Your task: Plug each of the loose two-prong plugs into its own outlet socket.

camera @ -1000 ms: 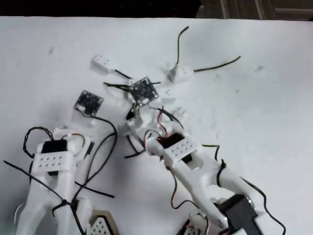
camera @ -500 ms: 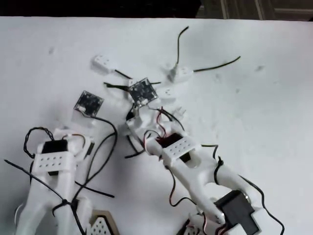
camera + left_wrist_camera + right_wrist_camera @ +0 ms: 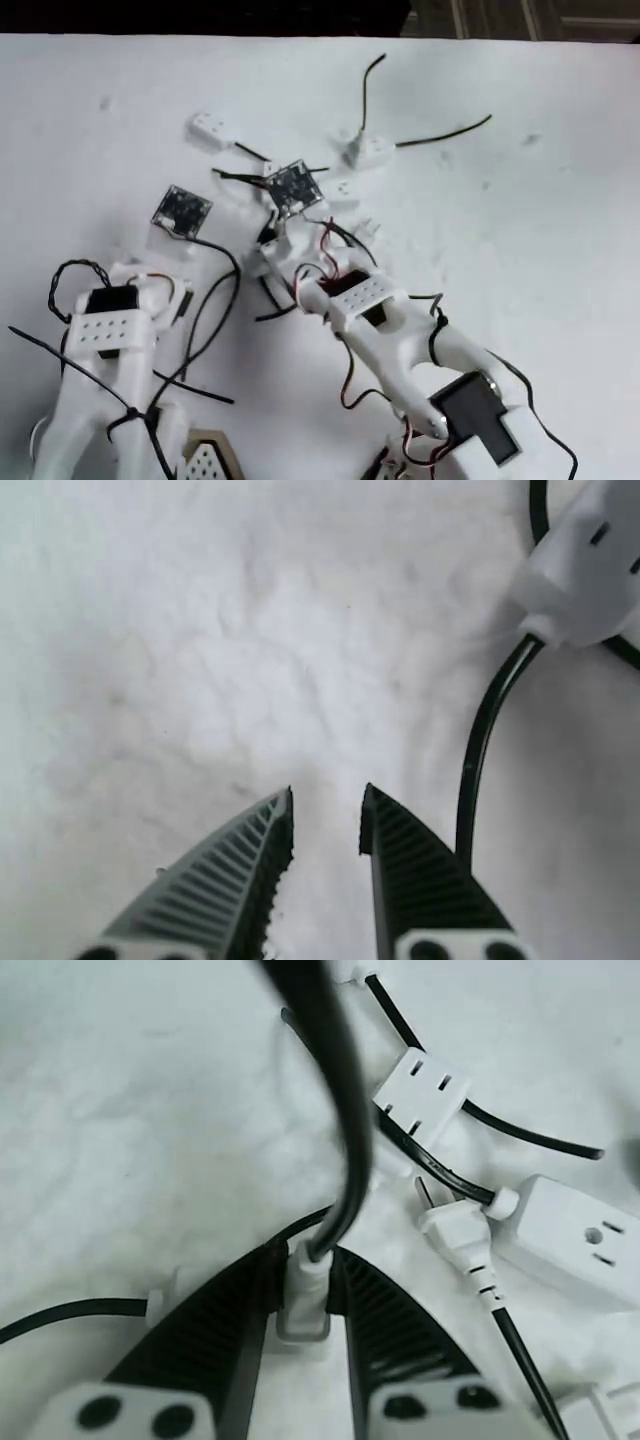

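Observation:
My right gripper (image 3: 305,1295) is shut on a white two-prong plug (image 3: 303,1285), whose thick black cable (image 3: 335,1110) runs up across the right wrist view. Just past it lie a white socket block (image 3: 424,1091) with paired slots, a loose white plug (image 3: 455,1226) with bare prongs, and a larger white outlet (image 3: 575,1235). In the high view this gripper (image 3: 270,252) sits mid-table, below its camera board (image 3: 294,186). My left gripper (image 3: 325,815) hangs open over bare white table, with a white socket piece (image 3: 590,560) and its black cord (image 3: 490,720) off to one side.
More white outlet pieces lie farther back on the table: one (image 3: 211,128) at the left and one (image 3: 370,150) with two black cords at the right. Loose black and red arm wires (image 3: 330,262) crowd the middle. The table's right side (image 3: 540,240) is bare.
The right arm's elbow and rear servo have swung left and up in the high view. Its gripper stays at nearly the same spot. The left arm has not moved.

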